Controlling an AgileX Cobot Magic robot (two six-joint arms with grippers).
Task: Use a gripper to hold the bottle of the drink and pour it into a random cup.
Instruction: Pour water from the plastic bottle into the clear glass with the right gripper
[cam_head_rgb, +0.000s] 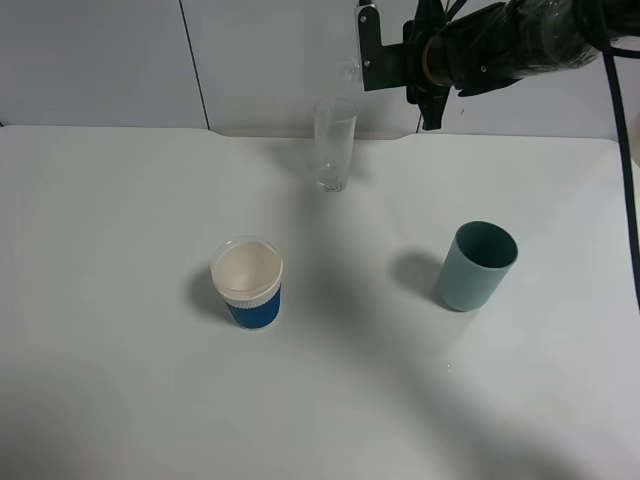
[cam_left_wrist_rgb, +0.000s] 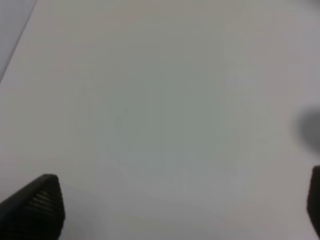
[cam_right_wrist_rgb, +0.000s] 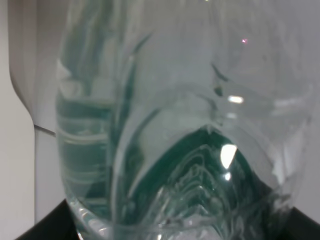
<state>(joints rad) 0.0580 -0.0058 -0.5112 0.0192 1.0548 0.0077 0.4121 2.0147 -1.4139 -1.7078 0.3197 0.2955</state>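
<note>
white table top (cam_head_rgb: 100, 300), matte, bearing three cups well apart from one another.
left gripper (cam_left_wrist_rgb: 177, 205): black ribbed fingers (cam_left_wrist_rgb: 40, 205) spread wide, nothing between them, only bare table below; seen in the left wrist view alone.
cup with white rim and blue sleeve (cam_head_rgb: 247, 283): upright, left of centre, nearer the front.
tall clear glass (cam_head_rgb: 334, 145): upright near the far edge, centre; contents cannot be told.
bottle of the drink (cam_right_wrist_rgb: 175, 150): clear plastic with dark green label, fills the right wrist view; held off the table, above and just right of the glass's rim.
right gripper (cam_head_rgb: 418, 62): black claw on a dark arm, clamped on the bottle, one finger on each side.
teal cup (cam_head_rgb: 477, 266): upright, right of centre, apart from the arm.
</note>
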